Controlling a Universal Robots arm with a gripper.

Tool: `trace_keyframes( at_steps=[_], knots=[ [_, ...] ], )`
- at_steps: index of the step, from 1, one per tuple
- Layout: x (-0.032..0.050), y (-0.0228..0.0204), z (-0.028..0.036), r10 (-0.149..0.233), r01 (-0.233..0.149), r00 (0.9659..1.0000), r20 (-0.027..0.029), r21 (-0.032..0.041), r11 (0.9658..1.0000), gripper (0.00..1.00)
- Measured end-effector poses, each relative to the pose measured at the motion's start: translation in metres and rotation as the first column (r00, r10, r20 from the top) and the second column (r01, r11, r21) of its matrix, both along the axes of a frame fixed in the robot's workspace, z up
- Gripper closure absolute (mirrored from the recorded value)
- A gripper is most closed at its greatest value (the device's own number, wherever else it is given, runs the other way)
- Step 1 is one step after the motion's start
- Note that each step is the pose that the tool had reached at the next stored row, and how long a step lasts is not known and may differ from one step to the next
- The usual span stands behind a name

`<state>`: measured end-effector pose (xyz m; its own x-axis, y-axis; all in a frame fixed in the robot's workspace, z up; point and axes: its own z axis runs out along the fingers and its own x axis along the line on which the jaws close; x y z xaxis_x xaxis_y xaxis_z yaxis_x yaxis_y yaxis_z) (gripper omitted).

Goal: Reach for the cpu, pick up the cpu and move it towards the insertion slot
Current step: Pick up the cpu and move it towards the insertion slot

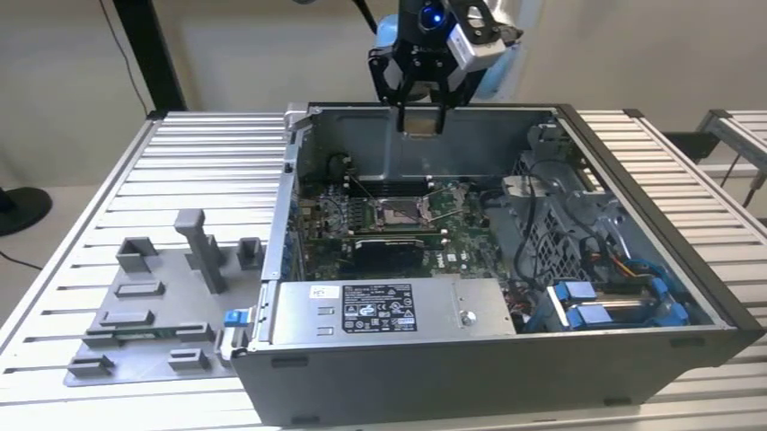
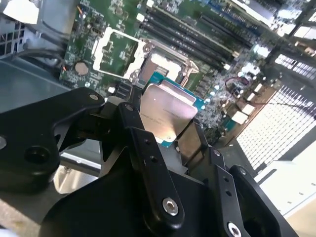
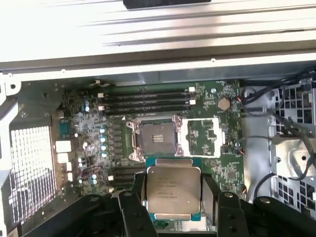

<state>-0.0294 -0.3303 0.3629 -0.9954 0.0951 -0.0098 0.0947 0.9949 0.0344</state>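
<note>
My gripper (image 1: 421,119) hangs above the open computer case, over its far wall, shut on the cpu (image 1: 421,123). In both wrist views the cpu (image 3: 173,188) (image 2: 163,116) shows its silvery metal top, clamped at its edges between the black fingers (image 3: 139,190). The insertion slot (image 3: 155,140) lies below on the green circuit board, a square socket with a dark centre and its shiny metal frame swung open to one side (image 3: 203,137). In the exterior view the insertion slot (image 1: 401,211) sits mid-board, lower than and nearer than the gripper.
The computer case (image 1: 647,269) stands on a slatted metal table (image 1: 204,162). Grey fixture blocks (image 1: 162,296) stand at the exterior view's left. Inside the case are memory slots (image 3: 145,101), a power supply (image 1: 383,310), cables and blue drive parts (image 1: 599,301).
</note>
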Motion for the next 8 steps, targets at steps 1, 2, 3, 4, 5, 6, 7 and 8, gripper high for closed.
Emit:
trace_keyframes(
  at_steps=[1,2,3,4,5,6,7,8],
  knots=[
    [-0.0004,0.0021,-0.0008,0.001,-0.001,1.0000,0.0009,-0.0002,1.0000,1.00],
    [-0.0006,0.0042,-0.0014,0.002,-0.002,1.0000,0.0013,-0.0003,1.0000,1.00],
    [-0.0007,0.0068,-0.0020,0.003,-0.003,1.0000,0.0014,-0.0005,1.0000,1.00],
    [-0.0007,0.0094,-0.0025,0.006,-0.006,1.0000,0.0015,-0.0008,1.0000,1.00],
    [-0.0008,0.0122,-0.0029,0.008,-0.008,1.0000,0.0015,-0.0009,1.0000,1.00],
    [-0.0009,0.0148,-0.0032,0.011,-0.011,0.9999,0.0015,-0.0010,0.9999,1.00],
    [-0.0010,0.0172,-0.0035,0.014,-0.014,0.9999,0.0015,-0.0011,0.9999,1.00],
    [-0.0009,0.0190,-0.0036,0.017,-0.017,0.9998,0.0015,-0.0012,0.9998,1.00]
  ],
)
